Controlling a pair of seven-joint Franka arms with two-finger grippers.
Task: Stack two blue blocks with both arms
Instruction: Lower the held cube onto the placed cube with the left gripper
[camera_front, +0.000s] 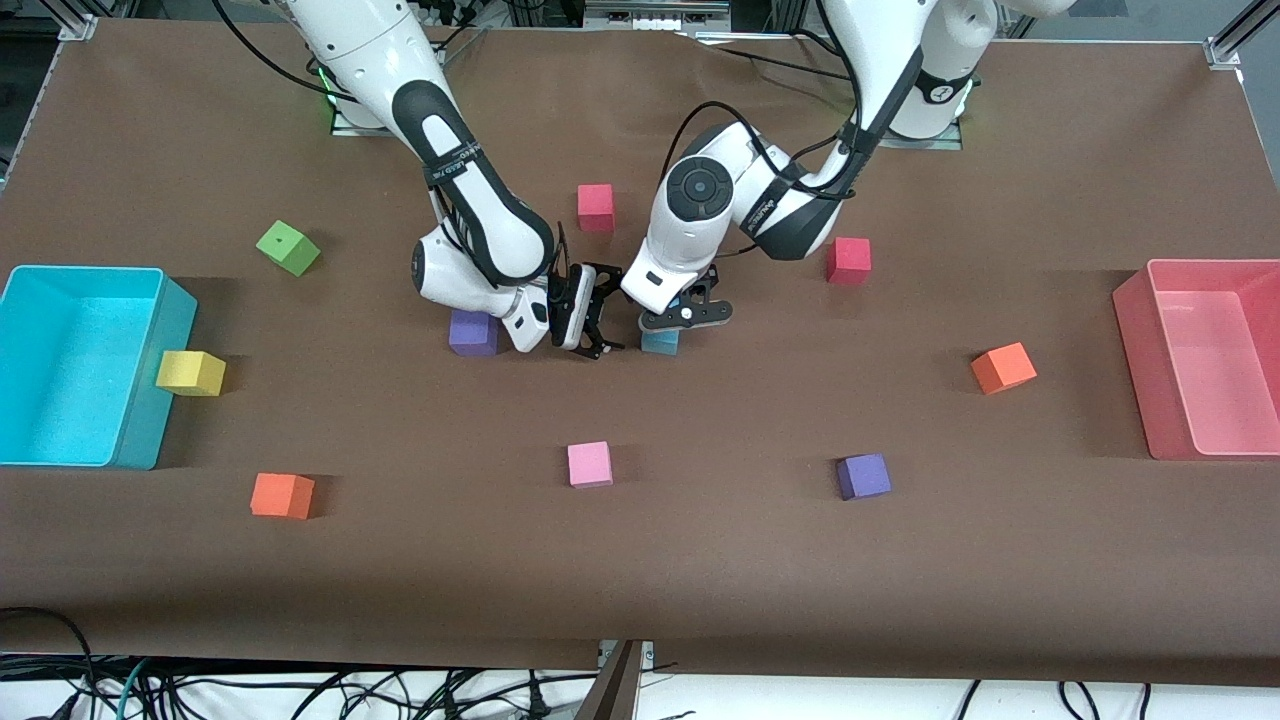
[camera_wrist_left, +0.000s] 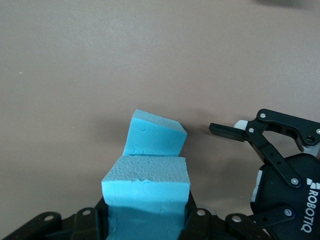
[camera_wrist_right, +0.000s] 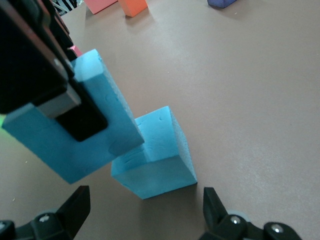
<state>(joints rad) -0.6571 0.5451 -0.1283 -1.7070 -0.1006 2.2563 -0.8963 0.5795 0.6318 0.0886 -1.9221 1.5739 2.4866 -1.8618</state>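
Observation:
One blue block (camera_front: 660, 343) (camera_wrist_left: 156, 136) (camera_wrist_right: 159, 161) rests on the brown table near its middle. My left gripper (camera_front: 684, 316) (camera_wrist_left: 146, 220) hangs just over it, shut on the other blue block (camera_wrist_left: 147, 189) (camera_wrist_right: 80, 131). The held block sits a little off-centre and turned relative to the lower one; I cannot tell whether they touch. In the front view the held block is mostly hidden by the left hand. My right gripper (camera_front: 607, 311) (camera_wrist_right: 145, 202) stands open low beside the lower block, toward the right arm's end, with nothing between its fingers. It also shows in the left wrist view (camera_wrist_left: 235, 131).
A purple cube (camera_front: 473, 333) lies by the right hand. Red cubes (camera_front: 596, 207) (camera_front: 848, 260), orange cubes (camera_front: 1003, 367) (camera_front: 282, 495), a pink cube (camera_front: 590, 464), another purple one (camera_front: 863, 476), a yellow (camera_front: 190, 372) and a green cube (camera_front: 288, 247) are scattered. A turquoise bin (camera_front: 140, 455) and a pink bin (camera_front: 1135, 330) stand at the table's ends.

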